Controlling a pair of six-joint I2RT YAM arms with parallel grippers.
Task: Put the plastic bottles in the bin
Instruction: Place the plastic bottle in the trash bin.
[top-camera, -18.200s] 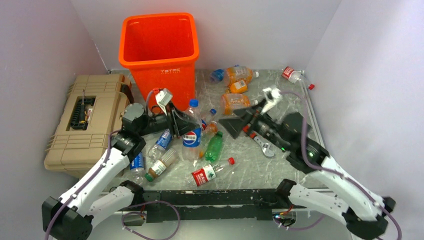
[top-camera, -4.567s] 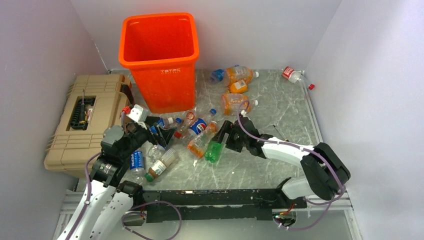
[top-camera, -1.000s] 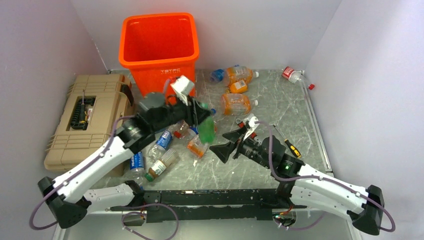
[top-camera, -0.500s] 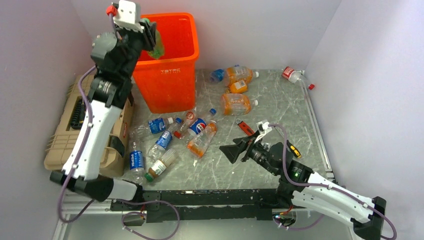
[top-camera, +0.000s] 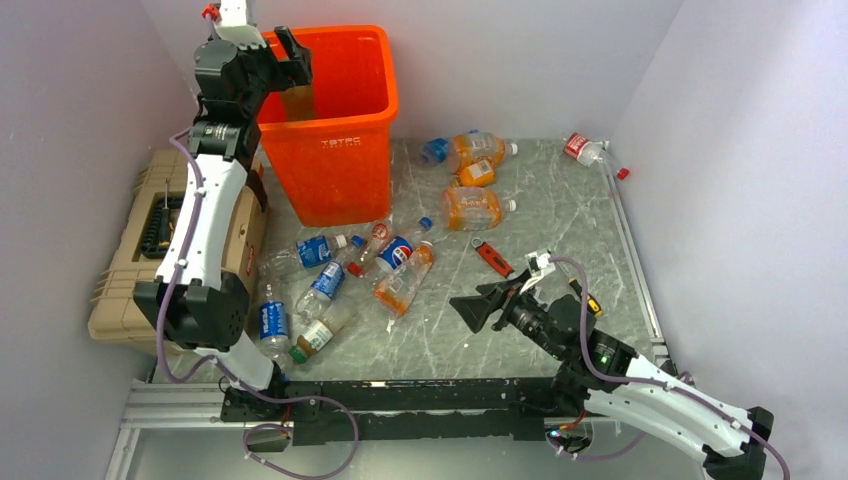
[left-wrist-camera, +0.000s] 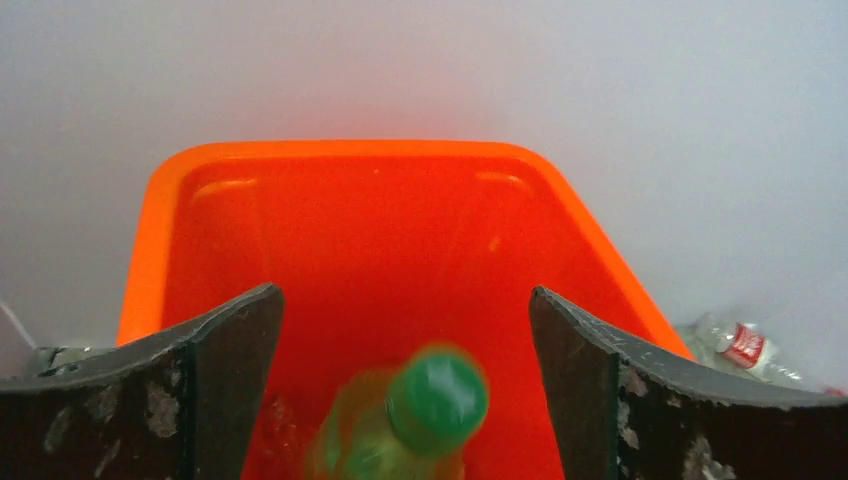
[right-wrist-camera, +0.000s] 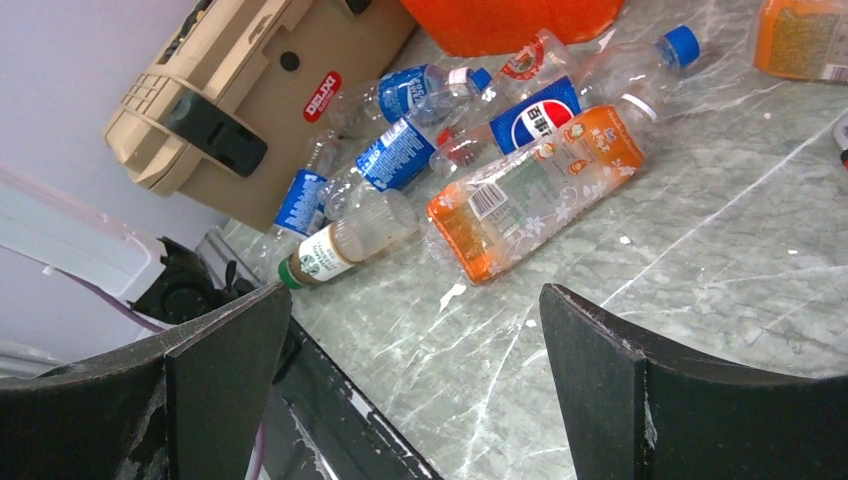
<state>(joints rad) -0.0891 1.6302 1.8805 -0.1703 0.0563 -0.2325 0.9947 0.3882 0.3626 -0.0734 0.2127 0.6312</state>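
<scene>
One green-capped bottle (left-wrist-camera: 437, 400) inside one bin (left-wrist-camera: 350, 220), left tool (left-wrist-camera: 402, 300) spread, right tool (right-wrist-camera: 415, 295) spread

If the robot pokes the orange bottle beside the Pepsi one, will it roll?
Probably: the orange bottle lies on its side on the smooth table, so a sideways push would likely roll it. Its plastic looks thin and dented, so probably light and squashy.
</scene>
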